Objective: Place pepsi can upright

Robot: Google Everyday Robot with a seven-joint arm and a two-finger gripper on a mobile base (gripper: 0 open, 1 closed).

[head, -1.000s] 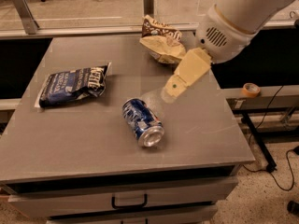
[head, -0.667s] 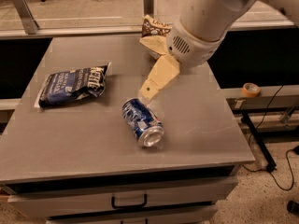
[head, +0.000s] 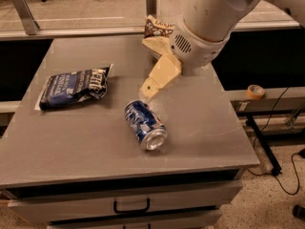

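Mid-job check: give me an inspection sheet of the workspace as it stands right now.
Surface: grey table, drawer below.
Job's things: pepsi can lying on its side mid-table, silver top toward the front edge; not upright.
Clutter: dark-blue snack bag at left; brown snack bag at the back, partly behind the arm.
Claw: claw close behind the can's base end.
Cables: black cable on the floor, right.
Surroundings: tape roll on the right ledge.

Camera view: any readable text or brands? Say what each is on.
Nothing can be quoted.
Pepsi can: white and red markings, no words legible.
Blue snack bag: white lettering, too blurred to read.
Brown bag at the back: lettering unreadable.
Gripper, just behind the can: no text.
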